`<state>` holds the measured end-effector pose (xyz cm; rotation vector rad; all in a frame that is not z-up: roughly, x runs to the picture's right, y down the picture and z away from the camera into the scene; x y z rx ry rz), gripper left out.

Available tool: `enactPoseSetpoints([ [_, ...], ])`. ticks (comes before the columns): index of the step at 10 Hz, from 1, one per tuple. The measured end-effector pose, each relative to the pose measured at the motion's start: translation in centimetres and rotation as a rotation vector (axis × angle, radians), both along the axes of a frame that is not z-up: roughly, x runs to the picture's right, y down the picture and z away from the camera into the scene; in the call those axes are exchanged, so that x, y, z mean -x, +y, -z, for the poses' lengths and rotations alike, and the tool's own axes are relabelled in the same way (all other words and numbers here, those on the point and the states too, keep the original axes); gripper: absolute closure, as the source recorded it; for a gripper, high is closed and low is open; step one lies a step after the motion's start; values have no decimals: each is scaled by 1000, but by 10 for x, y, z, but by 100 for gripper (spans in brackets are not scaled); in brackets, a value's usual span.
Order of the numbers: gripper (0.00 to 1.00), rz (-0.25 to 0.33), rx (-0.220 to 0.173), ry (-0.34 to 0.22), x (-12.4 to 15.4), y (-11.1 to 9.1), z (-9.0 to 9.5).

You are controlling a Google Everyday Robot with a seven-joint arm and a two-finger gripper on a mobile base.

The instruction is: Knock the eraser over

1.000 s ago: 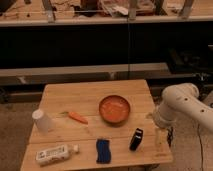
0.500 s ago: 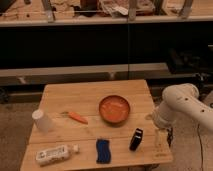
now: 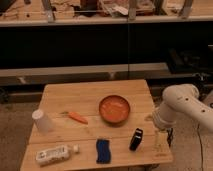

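Barely anything has moved in the last second. The eraser point(image 3: 136, 139) is in the same spot near the desk's point(image 3: 75, 97) front edge, toward the right corner, and it looks upright, so I'd say the knock hasn't happened yet. The gripper point(image 3: 160, 143) hangs just right of it by the right edge, spread wide and holding nothing. Its tips blend into the wood, so I can't tell if they touch the desk.
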<state>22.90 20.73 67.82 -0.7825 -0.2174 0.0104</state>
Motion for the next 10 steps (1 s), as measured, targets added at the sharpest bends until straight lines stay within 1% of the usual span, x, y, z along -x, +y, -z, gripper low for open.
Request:
enactPoseSetpoints([
  [1, 22, -2, 4, -2, 1, 1, 1],
  [4, 44, -8, 13, -9, 4, 4, 4],
  [5, 46, -10, 16, -11, 5, 5, 5],
  [6, 46, -11, 18, -13, 6, 6, 5],
  [7, 49, -14, 21, -14, 7, 7, 7],
  [8, 57, -22, 26, -17, 8, 8, 7],
  [9, 68, -48, 35, -30, 8, 10, 8],
  [10, 77, -61, 39, -37, 8, 12, 8],
])
